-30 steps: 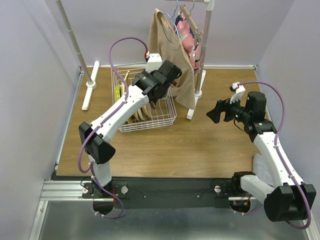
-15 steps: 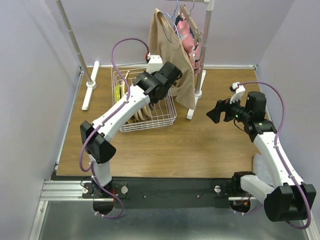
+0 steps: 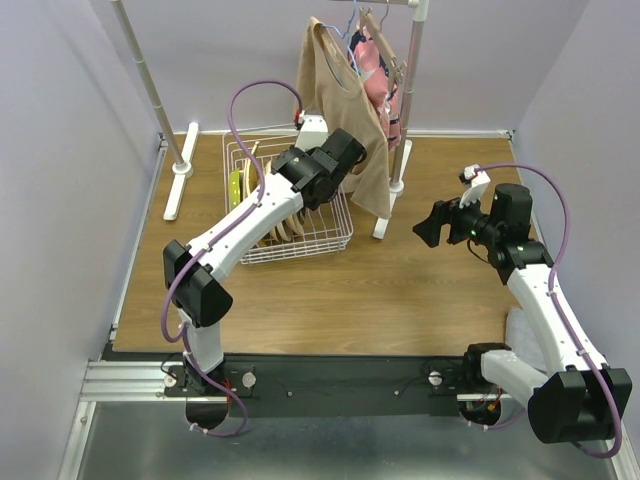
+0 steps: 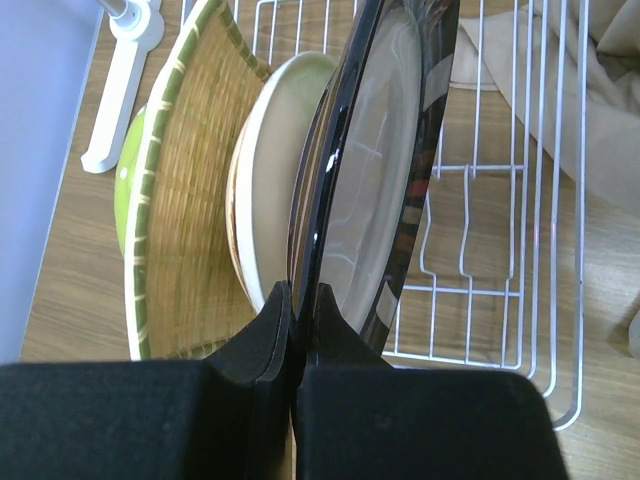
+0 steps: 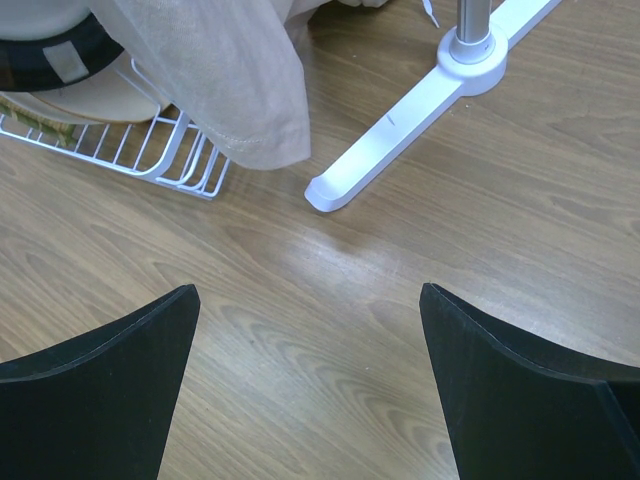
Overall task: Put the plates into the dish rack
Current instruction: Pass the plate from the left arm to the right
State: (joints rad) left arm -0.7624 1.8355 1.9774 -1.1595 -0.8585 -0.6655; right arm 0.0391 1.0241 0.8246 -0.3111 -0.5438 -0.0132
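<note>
Left claw (image 3: 314,203) reaches into the dish rack (image 3: 300,250) among upright plates (image 3: 272,232), apparently gripping one.

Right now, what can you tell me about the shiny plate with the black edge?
The dark-rimmed plate is round, with a glossy black rim and a pale beige middle that reflects light, so it looks like glazed ceramic. It stands on its edge, leaning a little, inside the white wire rack. The left arm's fingers pinch its upper rim. A cream plate stands right beside it. I cannot tell whether the two touch.
</note>
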